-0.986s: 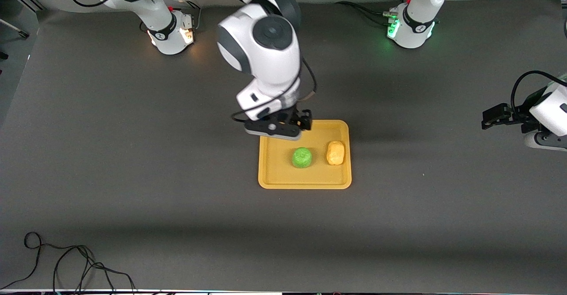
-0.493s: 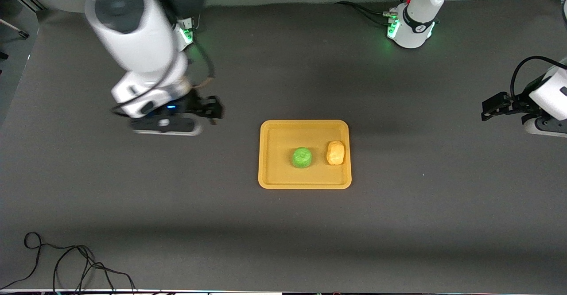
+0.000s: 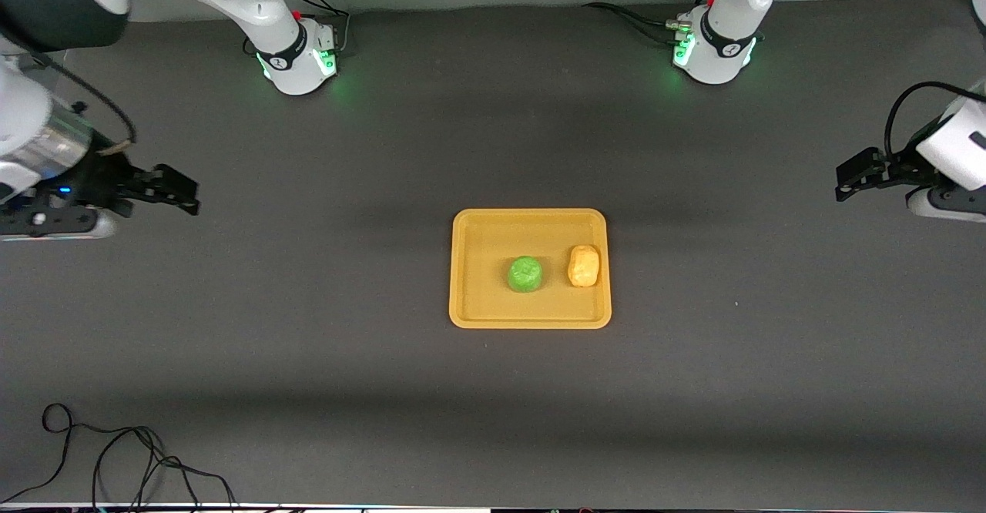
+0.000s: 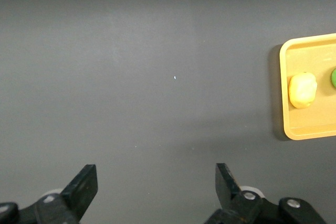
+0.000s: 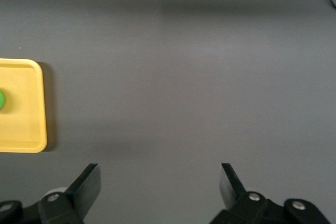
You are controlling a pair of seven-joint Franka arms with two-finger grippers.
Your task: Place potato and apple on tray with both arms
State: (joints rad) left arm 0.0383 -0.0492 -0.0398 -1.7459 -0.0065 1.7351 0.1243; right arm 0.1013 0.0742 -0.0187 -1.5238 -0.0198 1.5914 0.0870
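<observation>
We see the right gripper (image 3: pixel 173 189) with its two black fingers spread wide and holding nothing; it hangs over bare dark grey table (image 3: pixel 308 359) at the right arm's end, well apart from the tray. In the right wrist view the same fingers (image 5: pixel 86 184) stand far from each other. The left gripper (image 3: pixel 855 174) is also spread and empty, over the table at the left arm's end; its fingers (image 4: pixel 84 184) show a wide gap in the left wrist view.

In the middle of the table lies the flat rectangular orange-yellow plastic tray (image 3: pixel 481 305) with rounded corners and a low rim. On it rest the small round bright green apple (image 3: pixel 525 274) and, just beside it toward the left arm's end, the lumpy yellow-tan potato (image 3: pixel 583 266). A thin black cable (image 3: pixel 115 459) lies on the table edge nearest the front camera.
</observation>
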